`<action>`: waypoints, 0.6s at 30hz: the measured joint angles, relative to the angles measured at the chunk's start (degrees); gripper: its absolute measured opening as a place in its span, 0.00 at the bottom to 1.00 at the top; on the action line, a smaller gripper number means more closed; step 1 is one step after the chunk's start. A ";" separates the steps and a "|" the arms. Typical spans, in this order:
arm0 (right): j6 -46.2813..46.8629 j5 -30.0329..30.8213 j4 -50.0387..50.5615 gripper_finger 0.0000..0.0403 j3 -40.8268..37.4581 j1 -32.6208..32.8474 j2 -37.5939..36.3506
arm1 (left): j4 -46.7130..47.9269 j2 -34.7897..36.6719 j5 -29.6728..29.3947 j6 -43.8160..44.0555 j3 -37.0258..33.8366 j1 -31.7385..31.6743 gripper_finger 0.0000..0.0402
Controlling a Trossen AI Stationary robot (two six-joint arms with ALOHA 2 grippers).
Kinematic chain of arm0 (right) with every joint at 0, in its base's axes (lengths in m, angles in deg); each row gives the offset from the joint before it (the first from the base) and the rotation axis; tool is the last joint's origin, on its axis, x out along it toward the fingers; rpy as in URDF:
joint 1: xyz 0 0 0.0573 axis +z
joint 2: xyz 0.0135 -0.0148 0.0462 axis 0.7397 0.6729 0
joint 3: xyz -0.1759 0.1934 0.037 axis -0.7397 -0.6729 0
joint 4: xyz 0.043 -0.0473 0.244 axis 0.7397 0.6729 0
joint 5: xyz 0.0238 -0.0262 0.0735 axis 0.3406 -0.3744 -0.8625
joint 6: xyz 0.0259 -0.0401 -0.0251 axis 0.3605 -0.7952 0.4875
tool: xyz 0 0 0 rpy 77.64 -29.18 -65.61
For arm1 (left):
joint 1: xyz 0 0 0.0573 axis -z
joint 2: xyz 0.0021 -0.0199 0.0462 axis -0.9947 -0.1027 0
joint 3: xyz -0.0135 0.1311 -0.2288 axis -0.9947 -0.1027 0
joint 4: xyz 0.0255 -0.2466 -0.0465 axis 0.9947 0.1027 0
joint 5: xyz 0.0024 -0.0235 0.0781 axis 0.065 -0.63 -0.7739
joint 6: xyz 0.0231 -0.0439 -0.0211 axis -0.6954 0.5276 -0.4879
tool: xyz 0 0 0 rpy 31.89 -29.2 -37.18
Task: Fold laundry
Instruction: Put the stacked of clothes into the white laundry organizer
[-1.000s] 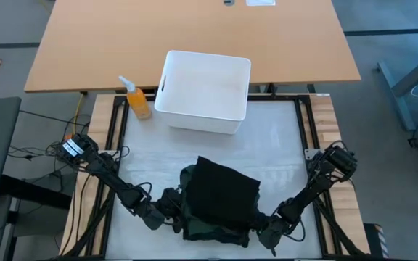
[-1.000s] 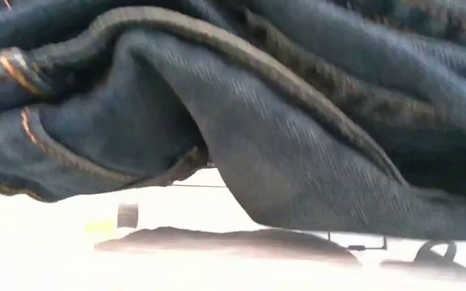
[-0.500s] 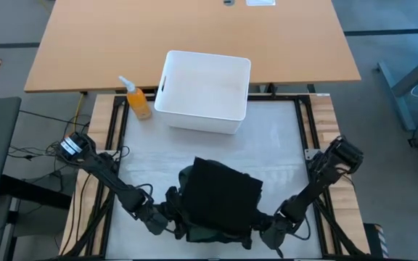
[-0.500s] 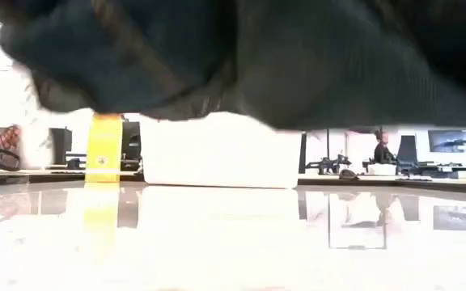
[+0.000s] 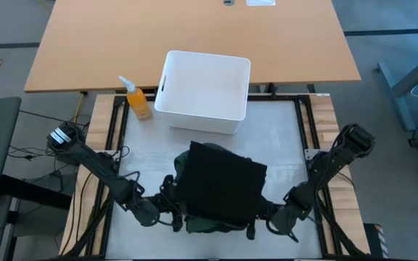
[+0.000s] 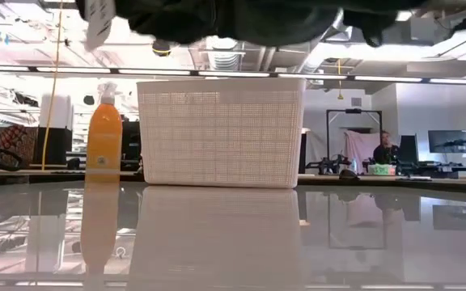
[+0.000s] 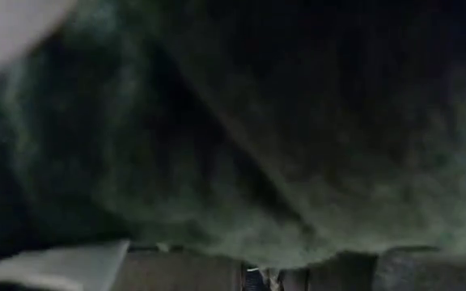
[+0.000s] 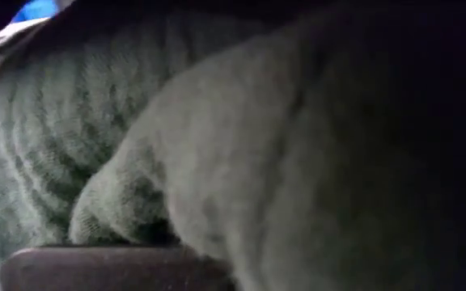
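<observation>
Dark laundry (image 5: 220, 190) covers both pincer tips in the high view, so their fingers are unseen. Both wrist views show blurred cloth (the right one also shows a dark pincer finger along the bottom). The low view's top edge crops the hanging laundry.

A: Laundry (image 5: 220, 190), where's it at?
B: Near edge of table, centre. Dark stack, black piece on top, roughly squared, a bit askew; dark green bunched underneath at the near side.
A: Flat on the table?
B: No, lifted. Low view shows only its underside hanging along the top, w/ a white tag.
</observation>
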 joint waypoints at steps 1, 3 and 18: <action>-1.04 -0.01 -0.17 0.23 0.00 -0.59 -0.79 | 0.17 0.98 -0.37 -1.14 0.00 -0.30 0.04; -3.00 -0.05 -0.38 0.23 0.00 -1.85 -2.58 | 0.29 3.16 -0.84 -3.07 0.00 -1.15 0.04; -21.04 -11.44 7.18 0.23 9.12 -20.42 -12.99 | 0.59 19.41 1.54 -20.55 0.22 -15.44 0.04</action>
